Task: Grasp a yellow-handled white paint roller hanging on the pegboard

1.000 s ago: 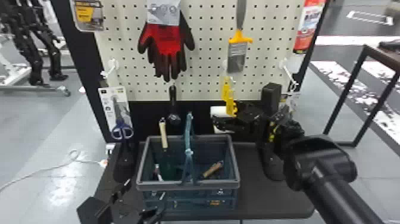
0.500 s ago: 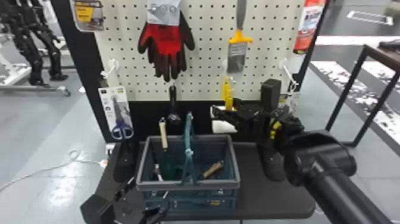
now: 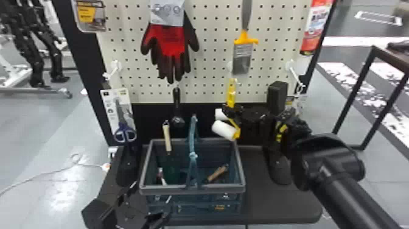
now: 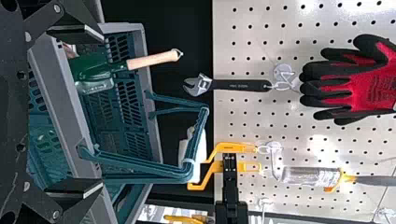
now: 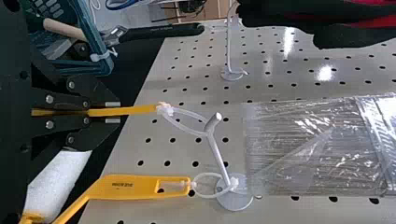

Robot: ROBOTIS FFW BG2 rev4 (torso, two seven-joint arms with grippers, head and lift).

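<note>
**Yellow handle pinched in the right jaws, roller on its hook**

Yellow is showing edge-on between the right jaws in the right wrist view. They are closing tight on the flat handle of the paint roller (image 5: 126,110), with both black fingers (image 5: 79,98) pressing on it. That handle is hanging by a looped tie from a clear hook (image 5: 212,133) low on the pegboard (image 3: 210,64). It is sitting below the paintbrush (image 3: 242,53) and to the right of the red and black glove (image 3: 169,45).

A second roller (image 5: 140,186) with the same yellow handle is sharing the hook, and its white sleeve is lying just beside the jaws. In the head view I am seeing two white sleeves below the board's lower edge, above the basket's right rear corner. I am not able to tell which sleeve belongs to the held handle. The right arm (image 3: 331,173) is lying across the lower right of the head view, over the black desk (image 3: 274,201).

The left jaws are standing wide, holding nothing, low at the desk's front left. The dark basket (image 3: 191,189) is sitting just beyond them, and a wood-handled trowel (image 4: 140,59) is leaning in it. A black wrench (image 4: 233,85) is hanging below the glove. I am also noting packaged scissors (image 3: 123,121) hanging on the dark frame left of the board.
</note>
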